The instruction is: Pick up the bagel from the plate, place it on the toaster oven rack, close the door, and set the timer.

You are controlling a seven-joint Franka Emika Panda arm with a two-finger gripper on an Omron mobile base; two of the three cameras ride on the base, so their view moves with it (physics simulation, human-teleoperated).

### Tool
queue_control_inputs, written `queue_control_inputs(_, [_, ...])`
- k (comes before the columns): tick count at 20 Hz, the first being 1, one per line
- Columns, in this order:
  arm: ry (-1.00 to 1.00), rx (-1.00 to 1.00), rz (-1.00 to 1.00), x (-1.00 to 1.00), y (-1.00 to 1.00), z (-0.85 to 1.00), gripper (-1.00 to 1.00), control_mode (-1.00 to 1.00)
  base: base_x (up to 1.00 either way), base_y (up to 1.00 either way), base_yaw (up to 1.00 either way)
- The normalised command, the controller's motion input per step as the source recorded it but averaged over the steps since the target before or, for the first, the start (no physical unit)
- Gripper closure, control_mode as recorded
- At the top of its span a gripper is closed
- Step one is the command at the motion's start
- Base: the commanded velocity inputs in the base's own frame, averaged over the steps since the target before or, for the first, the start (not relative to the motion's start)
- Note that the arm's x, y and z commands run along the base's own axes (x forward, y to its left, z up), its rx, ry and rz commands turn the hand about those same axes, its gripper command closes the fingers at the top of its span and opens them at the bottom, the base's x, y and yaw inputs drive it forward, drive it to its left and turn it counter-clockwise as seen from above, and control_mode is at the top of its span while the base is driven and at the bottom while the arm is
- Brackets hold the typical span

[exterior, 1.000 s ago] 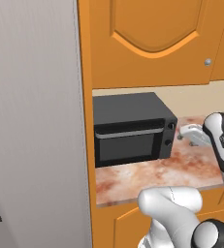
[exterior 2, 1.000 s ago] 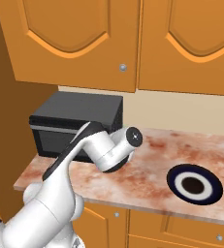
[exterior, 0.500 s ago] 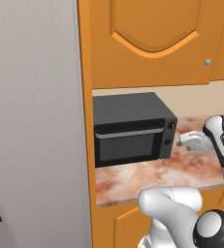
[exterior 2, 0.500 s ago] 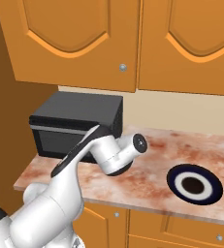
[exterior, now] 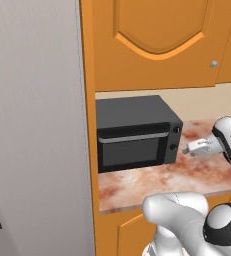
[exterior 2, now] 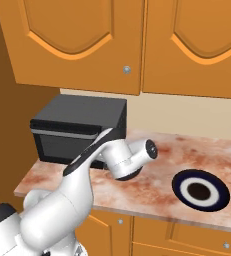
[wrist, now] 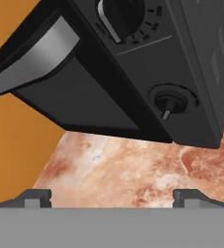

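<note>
gripper [wrist: 112,196]: jaws wide apart, nothing between them; the two dark tips stand at the bottom of the hand view over bare countertop; in the left base view the gripper [exterior: 194,148] sits just right of the oven's knob panel, pointing at it, near but apart
arm: white, rises from the base and reaches across the counter toward the oven's front right corner
countertop [wrist: 128,169]: reddish-brown marbled stone, runs under the oven and the plate
plate [exterior 2: 201,190]: white with a dark navy ring, flat on the counter, well to the right of the oven and the arm
bagel: the middle of the plate is a dark brown oval [exterior 2: 199,190]; too small to make out any hole, cannot tell whether it is a bagel or part of the plate's pattern
toaster oven [exterior: 137,131]: black box at the left end of the counter, against the back wall
door [exterior: 132,150]: shut, upright, dark glass window, grey bar handle [exterior: 133,137] along its top edge; in the hand view the handle [wrist: 31,58] is a tilted grey bar at upper left
knobs: two on the panel right of the door; in the hand view the upper knob [wrist: 120,17] has tick marks around it, the lower knob [wrist: 168,104] is smaller
rack: hidden behind the shut door, cannot tell
cabinet doors [exterior 2: 137,40]: orange, hang on the wall above the counter
</note>
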Motion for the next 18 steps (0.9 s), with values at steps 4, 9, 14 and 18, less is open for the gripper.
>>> queue_control_inputs(4, [-0.09, 0.03, 0.04, 0.0, 0.0, 0.02, -1.0, -1.0, 0.0, 0.0, 0.0])
queue_control_inputs(9, [-0.12, 0.01, 0.0, 0.0, 0.0, 0.11, -1.0, -1.0, 0.0, 0.0, 0.0])
queue_control_inputs(14, [-0.19, 0.0, 0.0, 0.0, 0.04, 0.14, -1.0, -1.0, 0.0, 0.0, 0.0])
queue_control_inputs(18, [-0.13, 0.0, 0.0, 0.0, 0.01, 0.13, -1.0, -1.0, 0.0, 0.0, 0.0])
